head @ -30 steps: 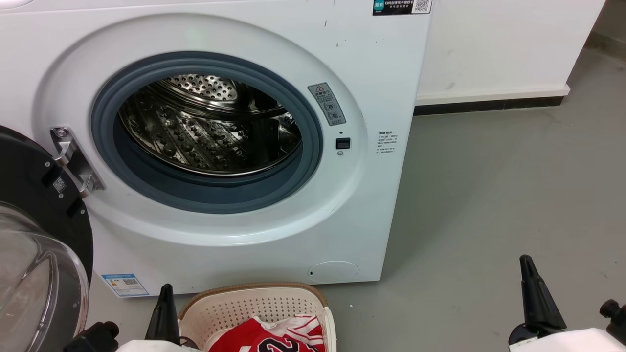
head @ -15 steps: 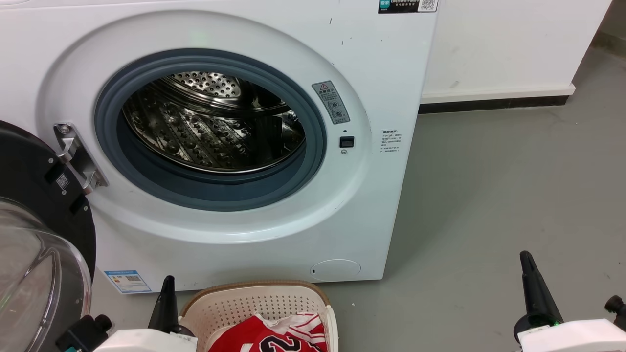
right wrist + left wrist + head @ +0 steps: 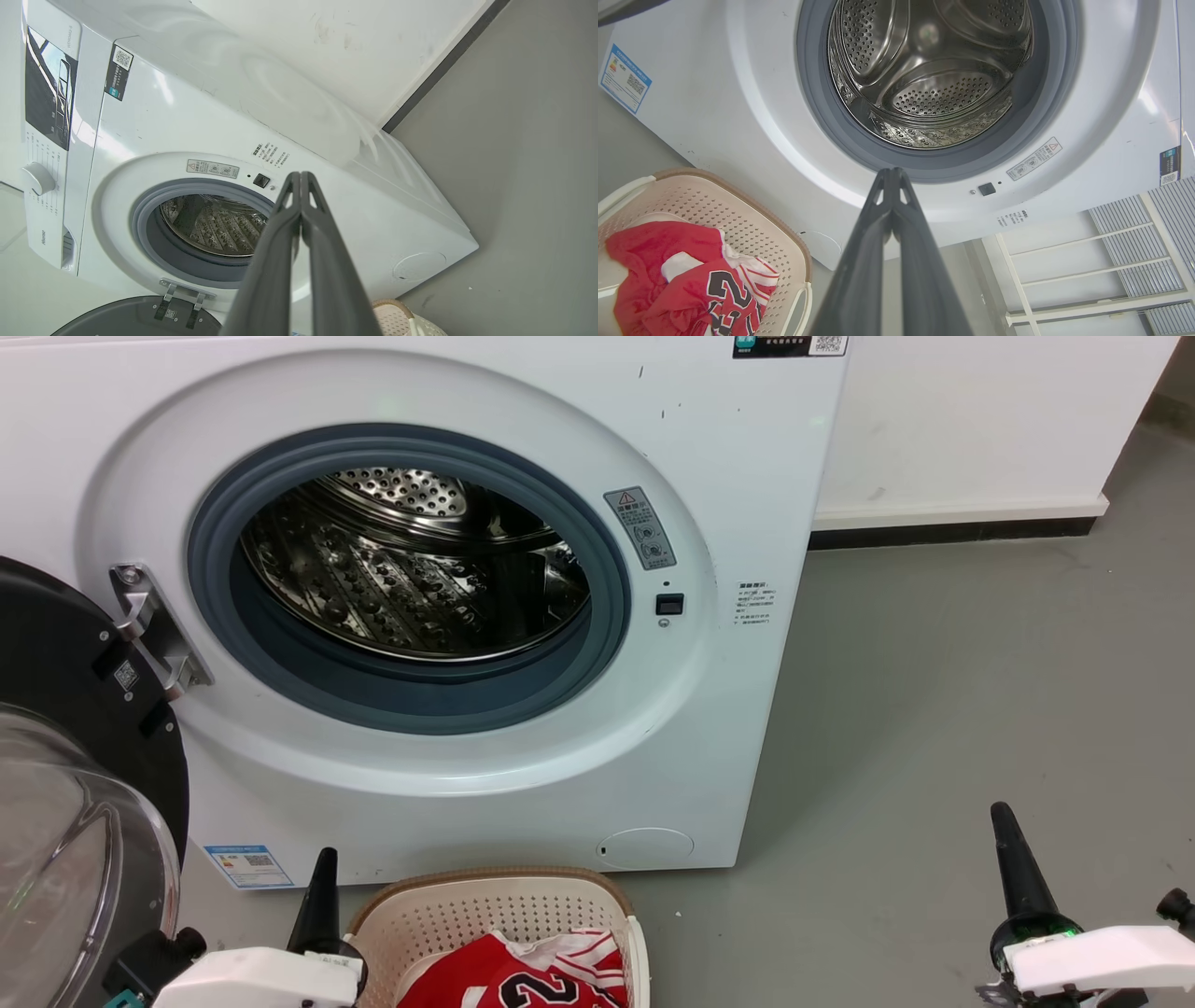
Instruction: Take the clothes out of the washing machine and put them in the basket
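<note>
The white washing machine [image 3: 485, 775] stands with its black-framed glass door [image 3: 65, 784] swung open to the left. Inside its steel drum [image 3: 411, 569] I see bare metal. The clothes [image 3: 527, 975], a red jersey with a black 23, lie in the cream basket [image 3: 485, 905] on the floor just in front of the machine. My left gripper [image 3: 322, 873] is shut and holds nothing, just left of the basket. My right gripper [image 3: 1004, 826] is shut too, far to the right above the floor. In the left wrist view the jersey [image 3: 686, 275] lies in the basket [image 3: 738, 214] at lower left.
Grey floor [image 3: 980, 663] stretches to the right of the machine. A white wall with a dark skirting strip [image 3: 943, 532] runs behind it. White slatted shelving [image 3: 1087, 266] shows at the right of the left wrist view.
The whole head view has shifted a little, so the camera moved. Both grippers have crept slightly at about the same height and stay shut. The jersey stays in the basket.
</note>
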